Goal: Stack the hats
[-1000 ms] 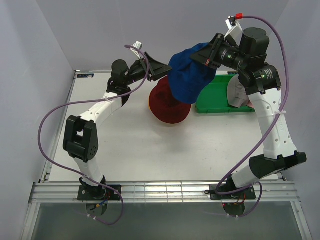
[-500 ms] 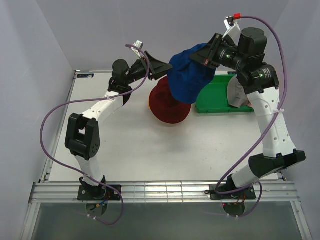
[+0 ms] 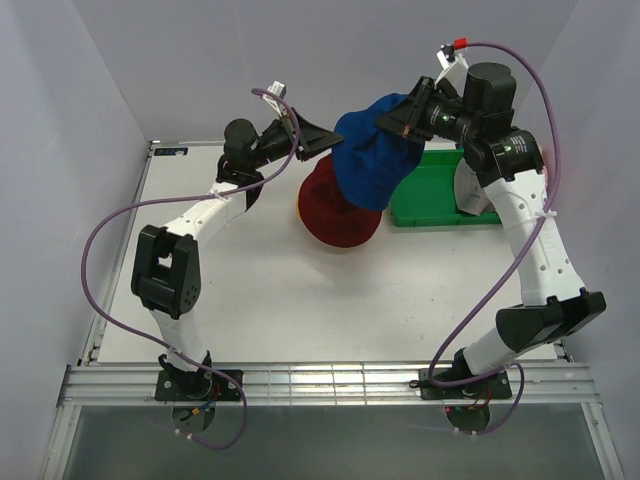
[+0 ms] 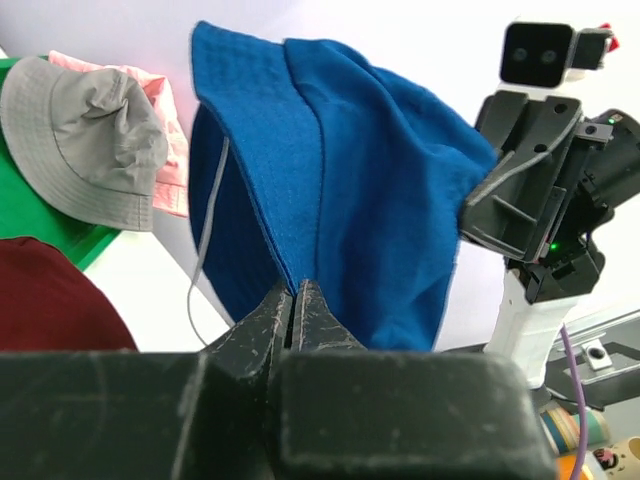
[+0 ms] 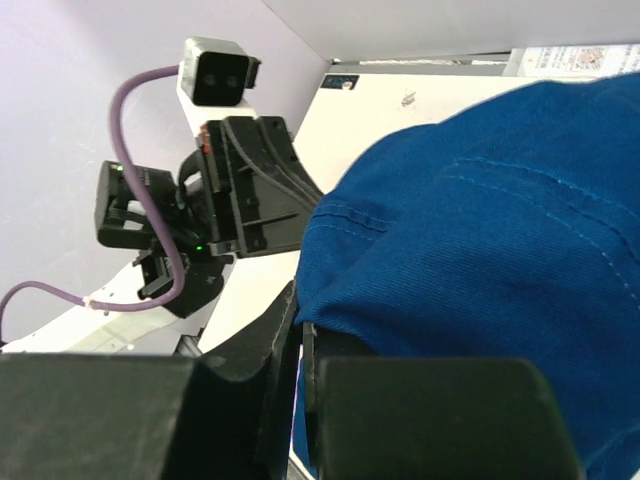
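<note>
Item, blue hat [image 3: 365, 165]: suspended in the air between the two arms, hanging over the far part of the desk [image 3: 260, 280] and directly above the dark red hat [image 3: 338, 210], which lies flat on the desk surface. Left pincer [image 4: 296, 292]: fingers together, clamped on the edge of the blue hat's brim on its left side. Right pincer [image 5: 298, 310]: fingers together, clamped on the blue fabric at the hat's upper right. Green bin [image 3: 425, 195]: on the desk to the right of the dark red hat, holding the grey hat [image 4: 80, 140] with the pink hat [image 4: 165, 130] just behind it, the two touching. Change against one second ago: the right arm's wrist stands slightly further left and lower in the overhead view, and the blue hat sits slightly further left with it; the left arm's place is almost unchanged; dark red hat and bin are unmoved.
</note>
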Available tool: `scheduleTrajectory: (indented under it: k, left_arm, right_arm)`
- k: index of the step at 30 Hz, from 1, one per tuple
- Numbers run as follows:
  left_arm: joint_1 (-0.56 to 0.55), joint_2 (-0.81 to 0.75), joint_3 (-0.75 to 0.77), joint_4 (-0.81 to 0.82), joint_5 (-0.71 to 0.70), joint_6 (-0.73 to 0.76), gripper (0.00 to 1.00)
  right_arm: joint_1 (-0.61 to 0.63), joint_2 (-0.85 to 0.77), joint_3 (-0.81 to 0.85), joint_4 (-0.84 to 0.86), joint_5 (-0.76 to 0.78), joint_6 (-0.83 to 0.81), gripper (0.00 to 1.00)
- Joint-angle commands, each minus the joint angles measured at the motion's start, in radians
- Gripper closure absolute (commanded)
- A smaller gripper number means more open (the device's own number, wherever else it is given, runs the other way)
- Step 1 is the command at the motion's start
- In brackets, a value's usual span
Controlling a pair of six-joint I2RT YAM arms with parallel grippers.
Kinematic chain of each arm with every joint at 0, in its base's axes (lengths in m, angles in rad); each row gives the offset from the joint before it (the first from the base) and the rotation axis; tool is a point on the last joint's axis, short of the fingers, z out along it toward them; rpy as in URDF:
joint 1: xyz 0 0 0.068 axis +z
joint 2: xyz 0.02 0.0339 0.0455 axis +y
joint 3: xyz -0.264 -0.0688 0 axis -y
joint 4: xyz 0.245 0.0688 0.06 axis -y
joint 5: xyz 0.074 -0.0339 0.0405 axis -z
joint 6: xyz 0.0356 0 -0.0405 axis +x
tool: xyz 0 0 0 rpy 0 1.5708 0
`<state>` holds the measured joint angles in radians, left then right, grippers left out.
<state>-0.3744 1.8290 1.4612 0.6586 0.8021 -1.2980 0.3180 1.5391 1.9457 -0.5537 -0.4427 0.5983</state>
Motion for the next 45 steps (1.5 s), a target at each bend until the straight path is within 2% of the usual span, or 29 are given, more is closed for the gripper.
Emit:
scheduleTrajectory:
  k: [1, 6, 17, 33, 45]
  left_arm:
    - [0.02, 0.001, -0.019, 0.038, 0.02, 0.006, 0.95]
    - [0.063, 0.027, -0.065, 0.075, 0.04, -0.015, 1.0]
    - [0.072, 0.096, -0.122, 0.139, 0.085, -0.038, 1.0]
    - [0.167, 0.049, -0.288, 0.277, 0.108, -0.092, 1.0]
    - [0.196, 0.07, -0.354, 0.341, 0.124, -0.107, 1.0]
  right_arm:
    - [0.015, 0.012, -0.021, 0.051, 0.025, -0.038, 0.92]
    - [0.053, 0.05, -0.027, 0.041, 0.074, -0.075, 0.92]
    - [0.112, 0.156, 0.044, -0.021, 0.162, -0.124, 0.92]
    - [0.151, 0.205, 0.05, -0.029, 0.19, -0.143, 0.92]
    - [0.171, 0.23, 0.042, -0.032, 0.202, -0.153, 0.92]
